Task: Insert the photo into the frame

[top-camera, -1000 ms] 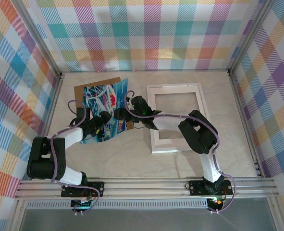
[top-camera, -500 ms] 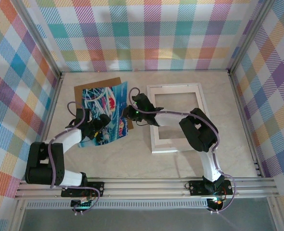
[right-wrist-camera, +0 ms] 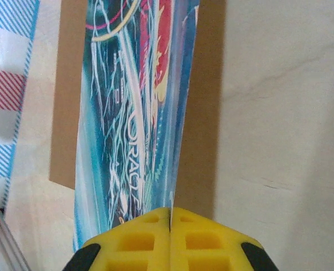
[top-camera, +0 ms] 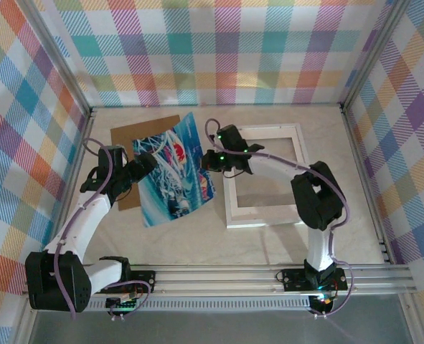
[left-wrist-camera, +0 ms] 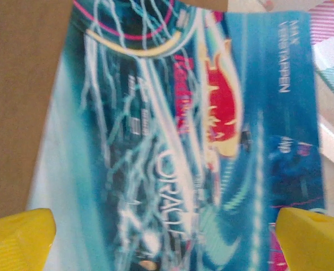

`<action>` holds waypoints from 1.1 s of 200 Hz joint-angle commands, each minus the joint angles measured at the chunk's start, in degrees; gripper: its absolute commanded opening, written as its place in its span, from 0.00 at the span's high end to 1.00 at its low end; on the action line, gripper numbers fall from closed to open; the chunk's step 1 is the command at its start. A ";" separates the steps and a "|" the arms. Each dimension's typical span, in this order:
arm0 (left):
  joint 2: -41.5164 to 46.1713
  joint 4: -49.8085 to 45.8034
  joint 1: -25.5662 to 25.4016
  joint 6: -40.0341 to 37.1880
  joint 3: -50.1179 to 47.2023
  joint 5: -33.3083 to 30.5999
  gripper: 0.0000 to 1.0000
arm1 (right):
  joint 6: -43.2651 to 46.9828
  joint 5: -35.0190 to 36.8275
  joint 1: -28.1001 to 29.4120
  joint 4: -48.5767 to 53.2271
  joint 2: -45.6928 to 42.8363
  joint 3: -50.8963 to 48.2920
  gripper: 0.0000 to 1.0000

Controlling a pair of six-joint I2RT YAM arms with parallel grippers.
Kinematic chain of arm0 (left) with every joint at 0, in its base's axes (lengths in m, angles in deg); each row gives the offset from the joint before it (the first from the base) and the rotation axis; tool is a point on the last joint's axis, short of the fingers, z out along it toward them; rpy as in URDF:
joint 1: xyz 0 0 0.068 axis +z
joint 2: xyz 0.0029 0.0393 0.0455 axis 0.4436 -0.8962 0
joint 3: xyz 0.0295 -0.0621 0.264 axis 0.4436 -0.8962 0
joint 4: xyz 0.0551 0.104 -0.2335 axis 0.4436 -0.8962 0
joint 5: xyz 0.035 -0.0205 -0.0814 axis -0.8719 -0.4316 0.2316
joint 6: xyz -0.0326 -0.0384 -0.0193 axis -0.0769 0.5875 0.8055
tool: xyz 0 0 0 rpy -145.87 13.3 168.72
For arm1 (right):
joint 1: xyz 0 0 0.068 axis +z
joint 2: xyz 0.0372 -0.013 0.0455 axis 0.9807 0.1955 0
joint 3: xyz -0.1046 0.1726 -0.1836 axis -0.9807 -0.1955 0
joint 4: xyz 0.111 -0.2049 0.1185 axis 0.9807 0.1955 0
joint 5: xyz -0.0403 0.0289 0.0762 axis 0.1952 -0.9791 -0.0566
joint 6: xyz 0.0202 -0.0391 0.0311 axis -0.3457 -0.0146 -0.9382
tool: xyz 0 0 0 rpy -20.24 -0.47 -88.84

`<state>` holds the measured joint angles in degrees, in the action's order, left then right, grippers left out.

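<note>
Plaid walls [top-camera: 219,57] in pastel checks close in a pale marbled tabletop [top-camera: 326,143], where the frame [top-camera: 262,216] lies flat to the right of centre, its narrow white border around an open middle. Just to its left is the photo [top-camera: 174,170], a blue and teal racing print with white streaks and a red patch. It partly overlaps a brown backing board [top-camera: 143,129] and reaches almost to the frame's left border. The right gripper [top-camera: 206,163] has its yellow fingertips pressed together on the photo's right edge, and from the wrist view the sheet runs away nearly edge-on and bowed, so that side appears lifted off the board. The left gripper [top-camera: 141,163] sits at the photo's opposite side with its fingers spread wide, one on each side of the print in its own camera and gripping nothing. The likely trouble is the grip itself: a thin, glossy sheet pinched at one edge can slide out or fold under its own sag as it is carried. The trailing left side may drag on the board and pull it along, or crease. The leading edge could also catch on the frame's raised border and buckle rather than drop inside, and a slight skew would leave a corner riding on the rim.
</note>
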<state>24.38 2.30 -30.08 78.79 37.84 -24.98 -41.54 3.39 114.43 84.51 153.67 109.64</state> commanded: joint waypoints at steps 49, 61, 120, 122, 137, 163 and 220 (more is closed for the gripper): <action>-0.99 -2.65 -16.41 -11.66 2.52 -10.36 0.00 | 13.16 -5.27 -12.36 15.08 -8.45 -5.70 1.00; -2.22 -1.52 -20.79 -14.80 3.24 -12.09 0.00 | 14.69 -7.48 -13.88 16.23 -8.19 -5.61 1.00; -13.50 3.13 -42.36 -28.45 7.83 -19.92 0.00 | 7.33 -14.41 -19.78 21.07 -2.06 -0.42 1.00; -14.04 3.18 -43.04 -28.79 8.20 -20.26 0.00 | 6.87 -14.86 -19.81 20.78 -1.90 -0.46 1.00; -18.37 3.14 -48.42 -32.15 10.79 -24.02 0.00 | 3.73 -16.96 -19.80 18.09 -1.55 -1.14 1.00; -24.43 6.20 -53.98 -33.60 15.41 -23.79 0.00 | 0.94 -15.86 -19.80 16.06 -1.53 -2.11 1.00; -31.91 8.48 -57.75 -34.74 20.20 -24.83 0.00 | -3.77 -15.14 -19.81 12.25 -2.47 -4.37 1.00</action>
<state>-4.91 8.66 -87.24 45.85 55.70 -47.27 -41.74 -10.55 94.45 99.46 152.25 106.78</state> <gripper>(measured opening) 0.996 0.065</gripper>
